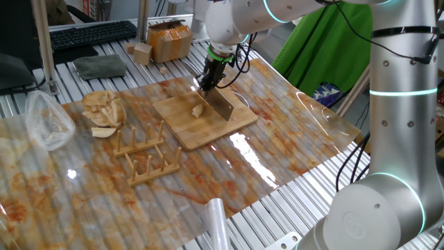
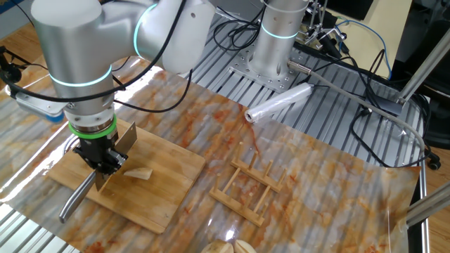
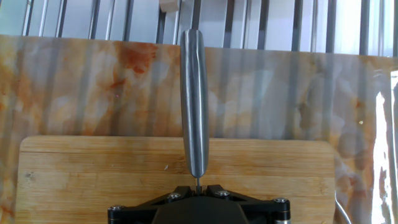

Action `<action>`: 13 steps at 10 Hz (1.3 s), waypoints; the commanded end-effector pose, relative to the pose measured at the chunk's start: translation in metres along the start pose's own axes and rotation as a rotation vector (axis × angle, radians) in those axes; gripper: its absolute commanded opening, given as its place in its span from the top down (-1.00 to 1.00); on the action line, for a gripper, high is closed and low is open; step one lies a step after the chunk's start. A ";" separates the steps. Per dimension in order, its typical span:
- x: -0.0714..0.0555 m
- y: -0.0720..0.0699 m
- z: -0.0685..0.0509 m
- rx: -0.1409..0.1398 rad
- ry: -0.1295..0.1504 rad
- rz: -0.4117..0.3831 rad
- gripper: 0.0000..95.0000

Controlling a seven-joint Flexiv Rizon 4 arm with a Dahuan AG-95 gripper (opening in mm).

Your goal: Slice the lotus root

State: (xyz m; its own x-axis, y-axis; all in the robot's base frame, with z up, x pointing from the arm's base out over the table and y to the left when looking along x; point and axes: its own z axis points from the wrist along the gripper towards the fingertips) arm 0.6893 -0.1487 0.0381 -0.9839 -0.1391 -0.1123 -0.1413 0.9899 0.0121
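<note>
A small pale lotus root (image 1: 198, 110) chunk lies on the bamboo cutting board (image 1: 182, 129); in the other fixed view the lotus root (image 2: 138, 173) lies just right of the blade. My gripper (image 1: 209, 78) is shut on a steel knife (image 1: 222, 106), whose blade stands edge-down on the board right beside the chunk. From the other side the gripper (image 2: 100, 159) hides part of the knife (image 2: 126, 140), and its handle (image 2: 76, 199) sticks out past the board's edge. The hand view shows only the handle (image 3: 194, 99) running away from the gripper (image 3: 198, 185) over the board (image 3: 93, 180); the chunk is hidden there.
A wooden rack (image 1: 146, 156) stands in front of the board. A heap of tan slices (image 1: 104, 111) and a clear plastic bag (image 1: 45, 121) lie to the left. A cardboard box (image 1: 170, 40), a wooden cube (image 1: 142, 52) and a keyboard (image 1: 90, 33) sit behind. A film roll (image 2: 278, 104) lies near the arm's base.
</note>
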 end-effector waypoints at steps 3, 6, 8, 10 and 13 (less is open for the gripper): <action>-0.002 0.001 0.003 0.001 -0.002 0.003 1.00; -0.001 0.000 0.001 -0.001 0.006 0.010 1.00; 0.000 -0.001 -0.001 -0.006 0.006 0.013 1.00; 0.002 -0.001 -0.006 -0.007 0.006 0.011 1.00; 0.005 0.005 -0.020 -0.007 0.008 0.004 1.00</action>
State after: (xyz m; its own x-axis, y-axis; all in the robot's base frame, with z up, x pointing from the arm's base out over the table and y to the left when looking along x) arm 0.6799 -0.1423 0.0612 -0.9854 -0.1365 -0.1018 -0.1389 0.9902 0.0173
